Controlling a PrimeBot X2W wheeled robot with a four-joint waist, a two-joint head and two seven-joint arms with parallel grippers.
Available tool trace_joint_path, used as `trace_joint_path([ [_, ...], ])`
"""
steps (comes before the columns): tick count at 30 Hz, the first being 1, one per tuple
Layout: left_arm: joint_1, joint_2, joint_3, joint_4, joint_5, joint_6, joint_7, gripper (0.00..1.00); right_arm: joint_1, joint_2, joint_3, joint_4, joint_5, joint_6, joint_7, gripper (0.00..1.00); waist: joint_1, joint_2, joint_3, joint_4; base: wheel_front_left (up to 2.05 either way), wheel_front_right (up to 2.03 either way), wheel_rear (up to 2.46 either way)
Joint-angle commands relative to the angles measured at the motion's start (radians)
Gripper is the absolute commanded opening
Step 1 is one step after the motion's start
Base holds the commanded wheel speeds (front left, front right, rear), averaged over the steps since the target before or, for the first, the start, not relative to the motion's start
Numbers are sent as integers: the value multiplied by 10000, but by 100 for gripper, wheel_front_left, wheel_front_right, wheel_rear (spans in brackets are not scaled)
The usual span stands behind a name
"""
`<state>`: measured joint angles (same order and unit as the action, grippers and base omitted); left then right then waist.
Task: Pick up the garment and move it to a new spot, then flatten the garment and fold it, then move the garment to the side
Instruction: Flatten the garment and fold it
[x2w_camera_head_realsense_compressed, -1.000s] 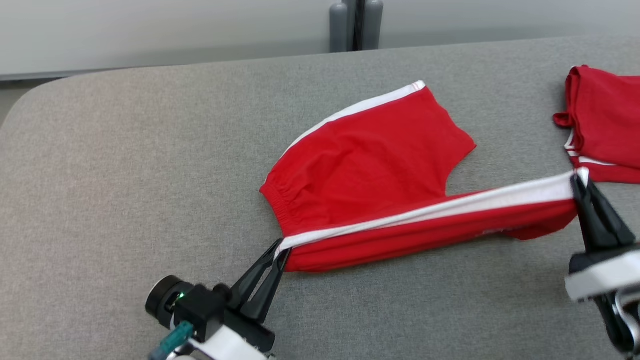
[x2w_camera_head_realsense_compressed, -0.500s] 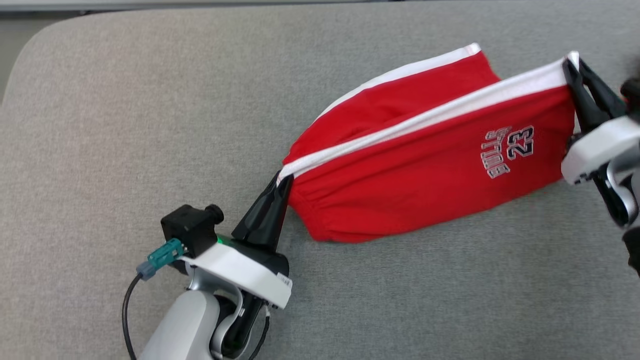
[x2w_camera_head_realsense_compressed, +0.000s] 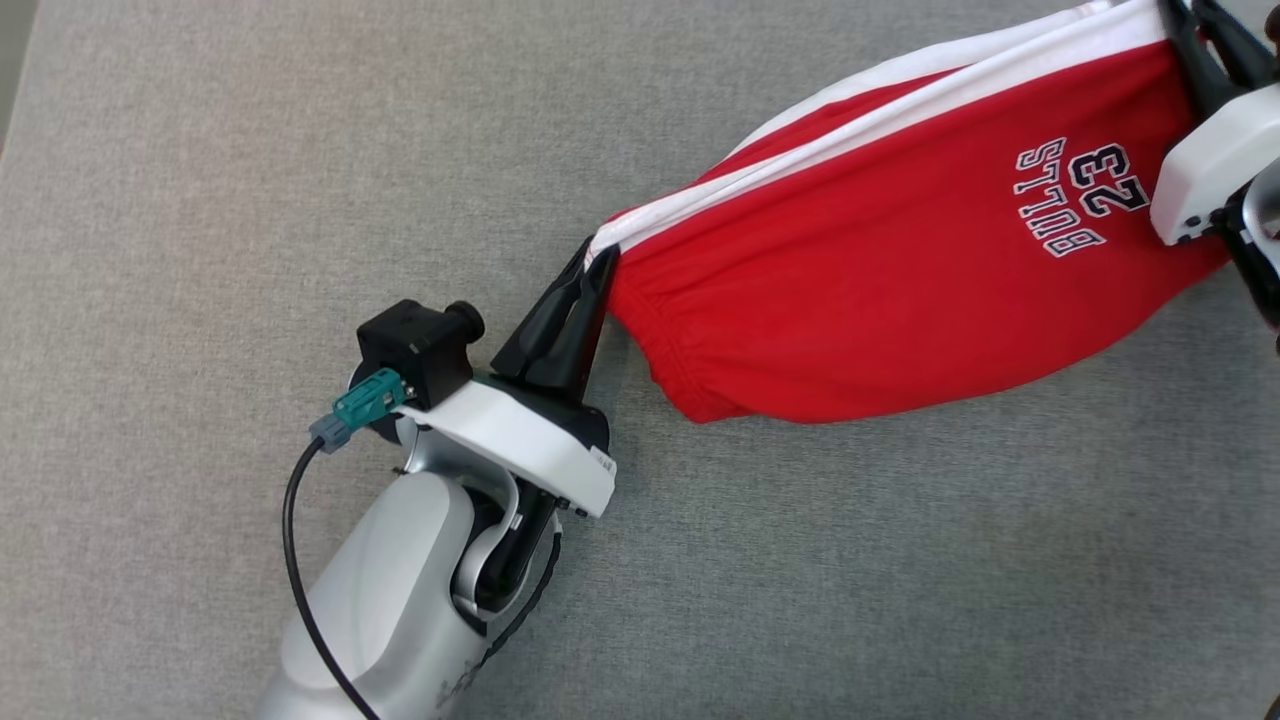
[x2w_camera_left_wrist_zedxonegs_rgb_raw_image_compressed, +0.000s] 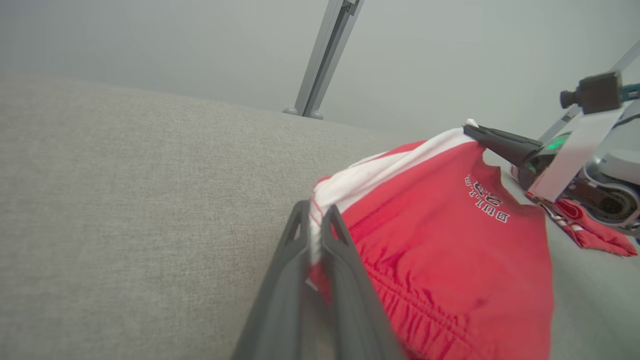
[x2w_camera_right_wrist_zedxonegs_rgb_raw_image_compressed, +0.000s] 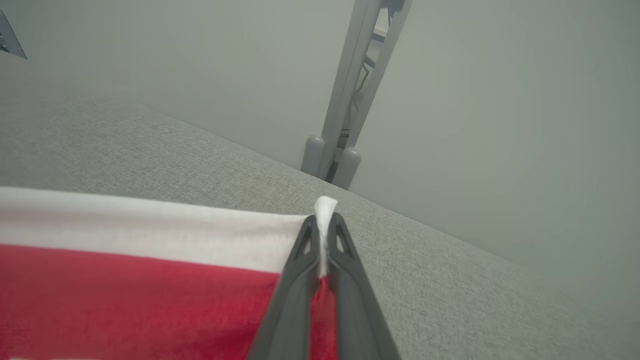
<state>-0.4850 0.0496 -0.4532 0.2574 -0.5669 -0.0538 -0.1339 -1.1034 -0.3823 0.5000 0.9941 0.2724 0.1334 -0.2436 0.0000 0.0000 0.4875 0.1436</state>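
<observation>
The garment (x2w_camera_head_realsense_compressed: 870, 290) is a pair of red shorts with white side stripes and a "BULLS 23" print. It hangs stretched above the grey table (x2w_camera_head_realsense_compressed: 200, 200) between both grippers. My left gripper (x2w_camera_head_realsense_compressed: 597, 258) is shut on the waistband corner at its left end; the left wrist view shows that gripper (x2w_camera_left_wrist_zedxonegs_rgb_raw_image_compressed: 315, 212) pinching the white stripe of the garment (x2w_camera_left_wrist_zedxonegs_rgb_raw_image_compressed: 450, 260). My right gripper (x2w_camera_head_realsense_compressed: 1172, 10) is shut on the white-striped leg hem at the upper right, seen close in the right wrist view (x2w_camera_right_wrist_zedxonegs_rgb_raw_image_compressed: 324, 220), where the garment (x2w_camera_right_wrist_zedxonegs_rgb_raw_image_compressed: 125, 295) stretches away to the left.
Another red garment (x2w_camera_left_wrist_zedxonegs_rgb_raw_image_compressed: 595, 235) lies on the table beyond the right gripper (x2w_camera_left_wrist_zedxonegs_rgb_raw_image_compressed: 475, 131) in the left wrist view. A grey post (x2w_camera_right_wrist_zedxonegs_rgb_raw_image_compressed: 350, 100) stands behind the table's far edge against a pale wall.
Both grippers have lowered the shorts and swung the near leg over, so the printed side now faces up. The head camera has tilted down; the second garment has left its view.
</observation>
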Motion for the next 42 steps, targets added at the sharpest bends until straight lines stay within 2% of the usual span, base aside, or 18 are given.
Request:
trace_joint_path([
  [1, -200, 53, 15, 102, -13, 73, -84, 0, -215, -101, 28, 185, 47, -50, -76, 0, 0, 0, 181, 159, 0, 0, 0],
  [12, -971, 54, -408, 1094, -315, 149, -410, 0, -861, 167, 343, 1572, 196, -50, -218, 0, 0, 0, 285, 416, 0, 0, 0],
  [13, -1060, 56, -446, 1192, -295, 191, -448, 5, -868, 226, 433, 1679, 170, -50, -220, 0, 0, 0, 254, 411, 0, 0, 0],
  [14, -1111, 53, -494, 1293, -328, 202, -461, 13, -888, 278, 468, 1776, 185, -50, -221, 22, 0, 0, 221, 400, 0, 0, 0],
  [15, -1120, 46, -556, 1413, -384, 211, -466, 24, -909, 345, 489, 1849, 236, -50, -220, 40, 0, 0, 179, 382, 0, 0, 0],
  [16, -1173, 43, -603, 1532, -439, 211, -492, 34, -955, 398, 499, 1913, 275, -48, -221, 49, 0, 0, 140, 362, 0, 0, 0],
  [17, -1245, 44, -651, 1646, -478, 236, -510, 39, -1001, 439, 512, 1933, 282, -48, -223, 81, 0, 0, 98, 339, 0, 0, 0],
  [18, -1299, 43, -712, 1763, -516, 252, -525, 48, -1020, 472, 499, 1877, 293, -48, -225, 100, 0, 0, 56, 311, 0, 0, 0],
  [20, -1438, 39, -817, 2050, -531, 313, -585, 99, -944, 511, 429, 1644, 254, -32, -225, 100, 0, 0, -61, 231, 0, 0, 0],
  [25, -1448, 63, -770, 2607, -350, 581, -939, 100, -299, 630, 39, 837, 40, -30, -226, 100, 0, 0, -593, -82, 0, 0, 0],
  [30, -743, 301, -478, 2609, -42, 1246, -1208, 100, 902, 819, -530, -570, -48, -30, -227, 100, 0, 0, -1352, -455, 0, 0, 0],
  [32, -127, 322, -172, 2143, 47, 1559, -1298, 100, 1786, 879, -875, -1587, -186, -30, -227, 100, 0, 0, -1844, -612, 0, 0, 0],
  [35, 585, 338, 335, 1344, 377, 1806, -1316, 100, 2875, 1013, -1233, -2596, -375, -30, -227, 100, 0, 0, -2313, -704, 0, 0, 0],
  [37, 878, 320, 483, 1049, 560, 1839, -1316, 100, 3220, 1075, -1337, -2886, -439, -30, -227, 100, 0, 0, -2446, -740, 0, 0, 0],
  [42, 2038, 300, 1044, -320, 1872, 1998, -1314, 100, 4668, 1444, -1816, -3872, -524, -30, -228, 100, 0, 0, -3086, -872, 0, 0, 0],
])
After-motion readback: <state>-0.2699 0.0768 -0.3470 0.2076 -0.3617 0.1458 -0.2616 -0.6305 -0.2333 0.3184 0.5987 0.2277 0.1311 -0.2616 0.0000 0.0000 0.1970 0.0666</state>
